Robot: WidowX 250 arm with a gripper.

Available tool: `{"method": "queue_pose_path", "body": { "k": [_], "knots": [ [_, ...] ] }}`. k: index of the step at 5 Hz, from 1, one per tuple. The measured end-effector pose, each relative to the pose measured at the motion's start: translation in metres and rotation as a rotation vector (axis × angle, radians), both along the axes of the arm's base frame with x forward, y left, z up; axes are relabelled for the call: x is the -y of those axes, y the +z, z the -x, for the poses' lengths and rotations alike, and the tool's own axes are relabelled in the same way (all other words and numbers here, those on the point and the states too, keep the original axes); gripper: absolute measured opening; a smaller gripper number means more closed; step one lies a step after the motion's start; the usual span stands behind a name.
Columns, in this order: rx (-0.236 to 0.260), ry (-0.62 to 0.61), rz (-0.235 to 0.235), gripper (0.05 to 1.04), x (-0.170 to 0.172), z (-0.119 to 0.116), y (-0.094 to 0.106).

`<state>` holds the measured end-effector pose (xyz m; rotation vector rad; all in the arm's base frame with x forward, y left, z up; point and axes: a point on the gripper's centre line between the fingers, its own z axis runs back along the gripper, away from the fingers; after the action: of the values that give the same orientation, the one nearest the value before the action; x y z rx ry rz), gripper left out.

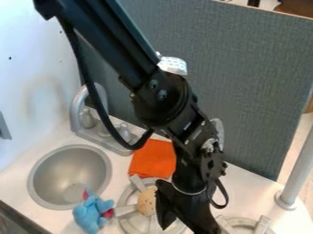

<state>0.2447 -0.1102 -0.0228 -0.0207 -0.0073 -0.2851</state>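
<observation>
Tan toy food piece sits on the left burner, right beside the gripper — contact between them can't be confirmed from here. Fingers are apart, pointing down over the burner's right side. Blue plush toy with red patches lies at the near right edge of the sink, left of the burner. Orange cloth is flat on the white worktop, behind the burner. Silver faucet stands behind the sink. Second burner is right of the gripper — grey panel stands behind everything.
</observation>
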Motion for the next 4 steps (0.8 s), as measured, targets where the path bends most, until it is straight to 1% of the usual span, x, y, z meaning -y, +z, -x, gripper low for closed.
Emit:
{"method": "queue_pose_path", "body": {
  "k": [1, 2, 3, 4],
  "knots": [
    [-0.024, 0.003, -0.011, 1.001, -0.002, 0.004, -0.007],
    [-0.036, 0.009, -0.037, 1.001, -0.008, 0.010, -0.010],
    [-0.054, 0.031, -0.047, 1.001, -0.008, 0.008, -0.018],
    [-0.084, 0.035, -0.066, 1.001, -0.007, 0.006, -0.029]
  ]
}}
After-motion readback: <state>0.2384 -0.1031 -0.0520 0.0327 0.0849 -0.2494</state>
